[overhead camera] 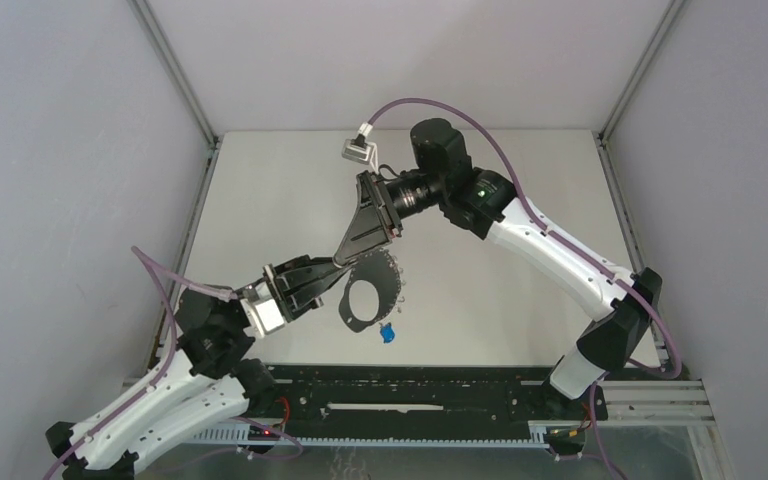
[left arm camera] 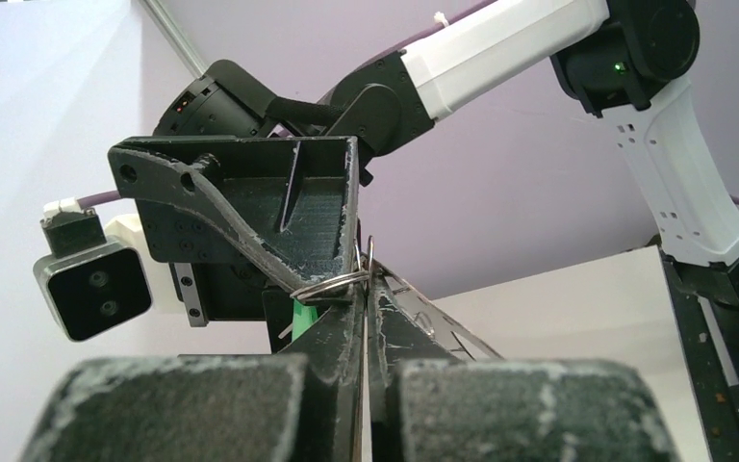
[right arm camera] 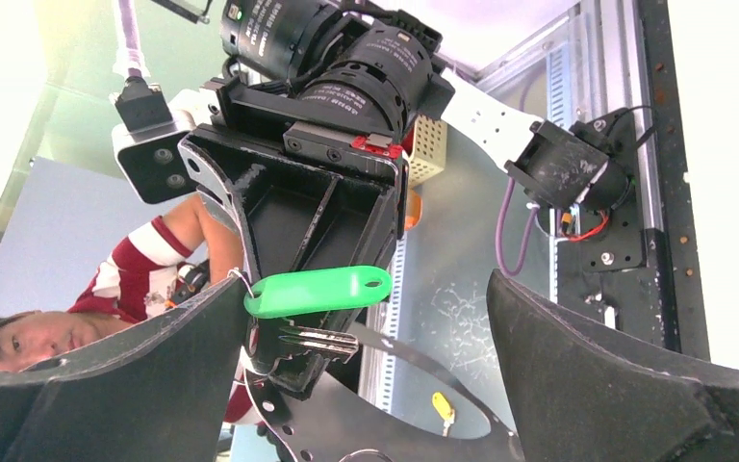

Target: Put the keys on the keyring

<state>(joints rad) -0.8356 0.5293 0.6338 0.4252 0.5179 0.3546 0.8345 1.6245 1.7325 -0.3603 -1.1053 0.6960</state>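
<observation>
Overhead, left claw (overhead camera: 332,278): fingers together, pinched on the rim of the keyring (overhead camera: 368,300), a large dark grey metallic ring band with small wire loops, held off the white table (overhead camera: 280,190).
Overhead, right claw (overhead camera: 348,255): fingers apart, tips pointing down at the keyring's upper-left rim, just beside the left claw's tips.
Overhead, blue-headed small silver key (overhead camera: 388,335): hangs from the keyring's near edge, in neither claw.
Left wrist, left claw (left arm camera: 366,298): the two fingers are pressed together, with the thin edge of the keyring (left arm camera: 414,313) running up from between them.
Left wrist, small wire loop (left arm camera: 332,284): sits where the left claw's tips meet one black finger (left arm camera: 250,212) of the right claw; I cannot tell whether it is hooked on either.
Left wrist, green-headed key (left arm camera: 300,313): only a sliver of green plastic shows, just under the loop.
Right wrist, right claw (right arm camera: 366,289): fingers wide apart, gripping nothing.
Right wrist, green-headed key (right arm camera: 318,291): the head lies level and the silver blade sits just below it, both at the left claw's tips; a thin wire ring is at the head's left end.
Right wrist, keyring (right arm camera: 375,423): the dark band curves along the bottom of the view, below the key; I cannot tell whether the key hangs on it.
</observation>
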